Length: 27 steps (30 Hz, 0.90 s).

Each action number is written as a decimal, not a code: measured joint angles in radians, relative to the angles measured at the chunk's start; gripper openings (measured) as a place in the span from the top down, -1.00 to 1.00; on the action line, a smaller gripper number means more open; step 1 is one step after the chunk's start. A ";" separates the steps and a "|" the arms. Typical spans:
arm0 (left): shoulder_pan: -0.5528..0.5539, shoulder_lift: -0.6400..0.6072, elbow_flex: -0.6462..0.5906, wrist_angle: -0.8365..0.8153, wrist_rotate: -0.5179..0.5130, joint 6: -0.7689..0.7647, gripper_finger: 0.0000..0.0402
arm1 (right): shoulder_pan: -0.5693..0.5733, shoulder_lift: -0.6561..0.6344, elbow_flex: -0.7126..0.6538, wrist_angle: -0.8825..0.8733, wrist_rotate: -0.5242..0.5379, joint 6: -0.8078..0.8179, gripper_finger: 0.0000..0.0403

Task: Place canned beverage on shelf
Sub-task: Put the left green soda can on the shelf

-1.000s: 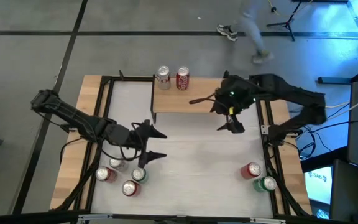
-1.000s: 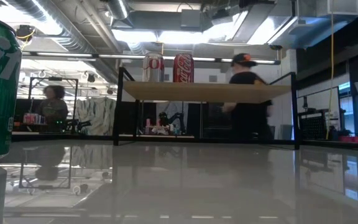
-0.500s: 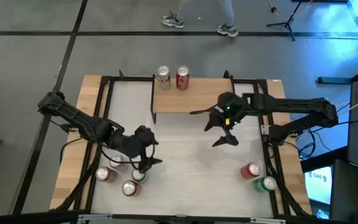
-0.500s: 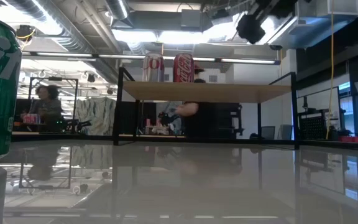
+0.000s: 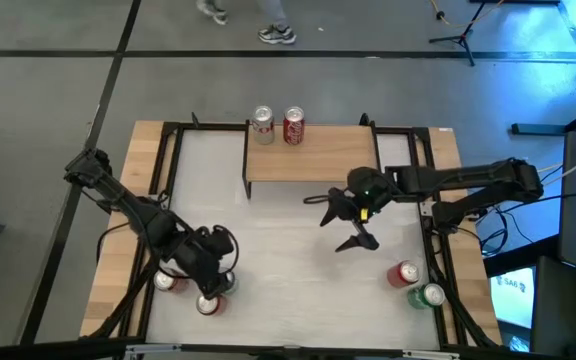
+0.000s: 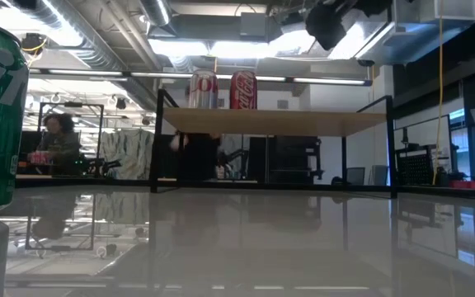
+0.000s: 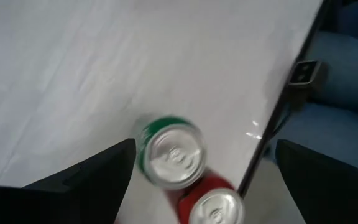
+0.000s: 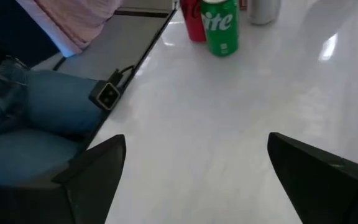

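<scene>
- Two dark, near-black jointed arms, built of slim links with bulkier housings at the joints.
- Left end effector (image 5: 211,262): black, compact block at the wrist, two flat dark fingers (image 7: 86,180) with broad, tapered outlines.
- Right end effector (image 5: 340,220): black, two thin pointed fingers (image 8: 89,174) spread like prongs; small green and yellow lights on the wrist housing.
- Black cables looping along both arms near the bases.

Two cans (image 5: 278,126) crowd shelf's (image 5: 348,166) left end; rest bare
</scene>
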 joint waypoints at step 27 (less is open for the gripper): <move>-0.046 0.157 -0.010 -0.069 -0.044 0.007 -0.87 | 0.052 0.000 0.000 0.015 0.149 0.002 -0.91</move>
